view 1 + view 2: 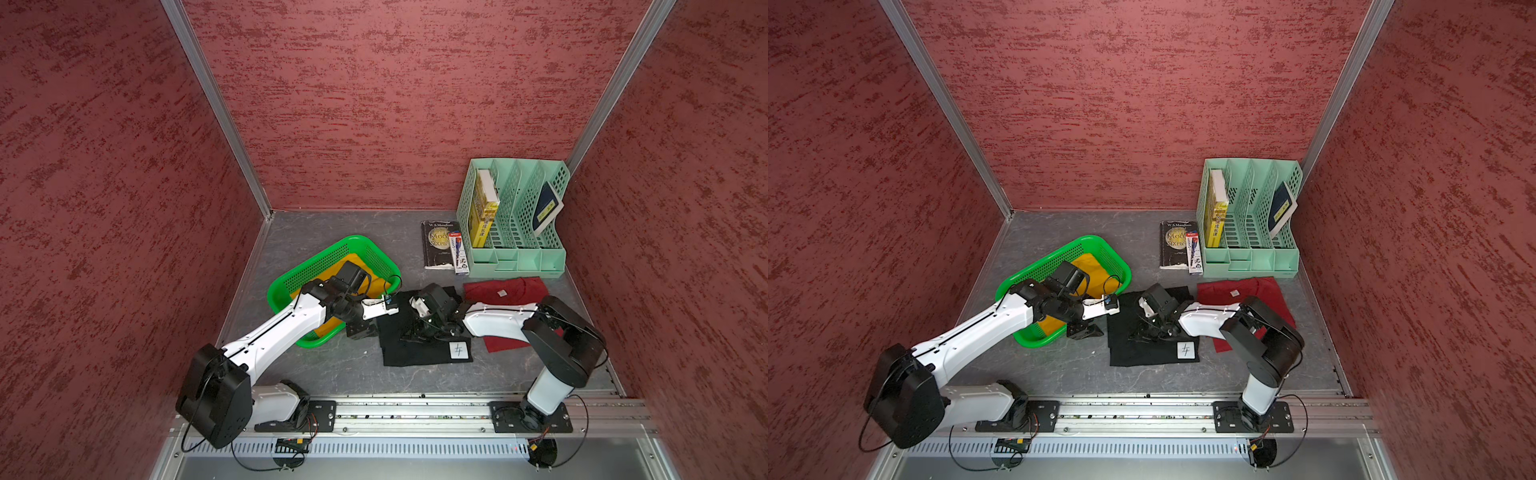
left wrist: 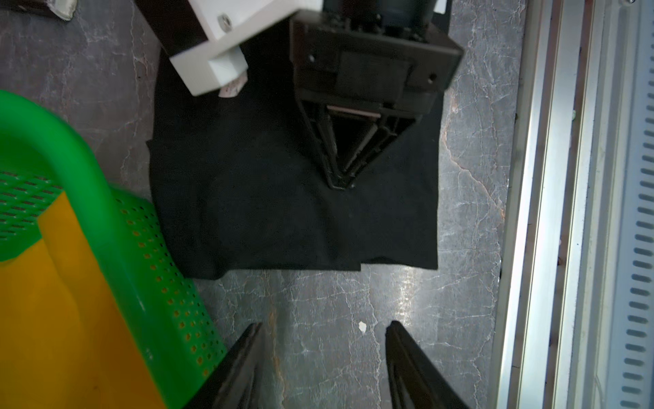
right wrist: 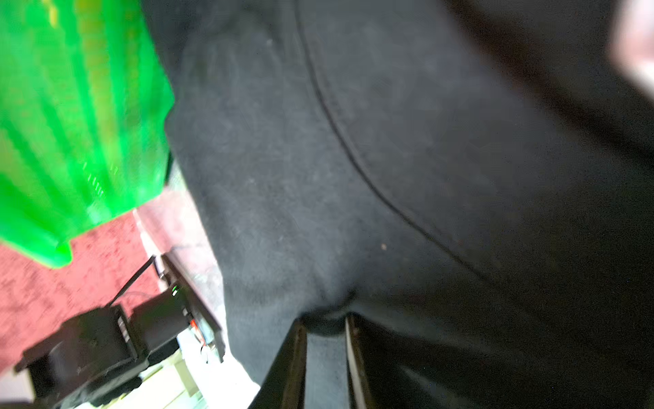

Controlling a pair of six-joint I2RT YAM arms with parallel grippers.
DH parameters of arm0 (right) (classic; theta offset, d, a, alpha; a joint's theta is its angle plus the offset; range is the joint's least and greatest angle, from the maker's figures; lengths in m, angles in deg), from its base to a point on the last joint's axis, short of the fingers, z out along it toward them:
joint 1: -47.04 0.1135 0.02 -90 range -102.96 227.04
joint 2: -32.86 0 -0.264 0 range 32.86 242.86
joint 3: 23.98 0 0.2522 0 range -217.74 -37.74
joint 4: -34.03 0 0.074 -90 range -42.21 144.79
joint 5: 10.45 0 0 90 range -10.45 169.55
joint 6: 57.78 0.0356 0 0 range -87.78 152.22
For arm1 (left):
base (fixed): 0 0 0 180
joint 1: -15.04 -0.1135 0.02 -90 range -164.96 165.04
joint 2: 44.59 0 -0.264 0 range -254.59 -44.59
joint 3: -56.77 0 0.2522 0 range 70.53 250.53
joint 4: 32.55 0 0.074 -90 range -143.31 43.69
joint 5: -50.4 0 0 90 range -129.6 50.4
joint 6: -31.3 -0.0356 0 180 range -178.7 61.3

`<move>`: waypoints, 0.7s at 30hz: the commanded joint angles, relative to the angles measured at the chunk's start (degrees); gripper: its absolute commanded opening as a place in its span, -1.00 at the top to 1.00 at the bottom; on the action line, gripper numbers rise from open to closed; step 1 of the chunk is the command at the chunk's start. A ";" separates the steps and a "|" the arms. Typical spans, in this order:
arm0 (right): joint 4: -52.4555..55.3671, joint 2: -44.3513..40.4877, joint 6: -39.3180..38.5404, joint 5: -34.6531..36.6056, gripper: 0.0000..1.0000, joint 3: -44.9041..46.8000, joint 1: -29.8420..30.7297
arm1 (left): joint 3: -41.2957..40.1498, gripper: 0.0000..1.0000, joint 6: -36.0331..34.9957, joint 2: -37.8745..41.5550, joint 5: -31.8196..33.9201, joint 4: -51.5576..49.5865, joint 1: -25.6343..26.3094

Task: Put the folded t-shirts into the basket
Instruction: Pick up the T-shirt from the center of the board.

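Surface (image 1: 332, 374): grey, marbled, carries everything.

Basket (image 1: 328, 259): on the left side. The yellow shirt (image 1: 1090, 268) lies inside it.

Black shirt (image 1: 415, 353): flat on the surface just beside the basket. The red shirt (image 1: 515, 286) lies beyond it, partly under the right arm.

Handling, our judgement: all three shirts are light, soft and limp, neither slippery nor fragile. They have no stiffness, so a single pinch will let the folds sag and open. We would take a bunched ridge through all the layers, or a folded edge, and carry it low over the basket rim.

Right jaws: nearly shut, tips down on the middle of the black shirt, with no cloth nipped between them yet.

Left jaws: parted about halfway with nothing between them, over bare surface between the basket corner and the black shirt.
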State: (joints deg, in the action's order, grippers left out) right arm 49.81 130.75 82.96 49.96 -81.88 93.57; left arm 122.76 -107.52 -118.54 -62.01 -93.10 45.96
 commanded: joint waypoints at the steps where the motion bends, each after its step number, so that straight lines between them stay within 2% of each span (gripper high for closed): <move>1: 6.49 -0.11 3.38 0.53 0.55 7.01 2.39 | -0.72 -0.14 1.21 0.00 -1.01 3.39 0.24; 5: 13.61 -6.42 2.21 3.11 0.55 11.05 3.74 | -1.27 -0.13 2.24 -1.13 -0.19 4.34 0.26; 9: 20.60 -10.54 -1.11 4.58 0.53 9.17 4.10 | -1.47 -0.14 3.11 -2.89 0.62 5.46 1.48; 14: 32.17 -15.50 -4.60 4.69 0.51 4.87 4.45 | -0.73 -0.20 8.65 -7.65 8.53 10.68 5.72; 17: 42.85 -21.26 -4.55 12.21 0.45 2.67 4.33 | 0.16 -0.21 10.62 -11.14 11.36 11.66 7.80; 21: 50.81 -26.78 -3.46 19.55 0.32 -2.06 4.19 | 1.24 -0.20 13.25 -14.84 13.27 12.41 9.64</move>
State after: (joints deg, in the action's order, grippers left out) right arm 89.96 106.92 79.77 60.94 -79.98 97.59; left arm 122.10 -97.77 -131.81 -51.78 -82.67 54.79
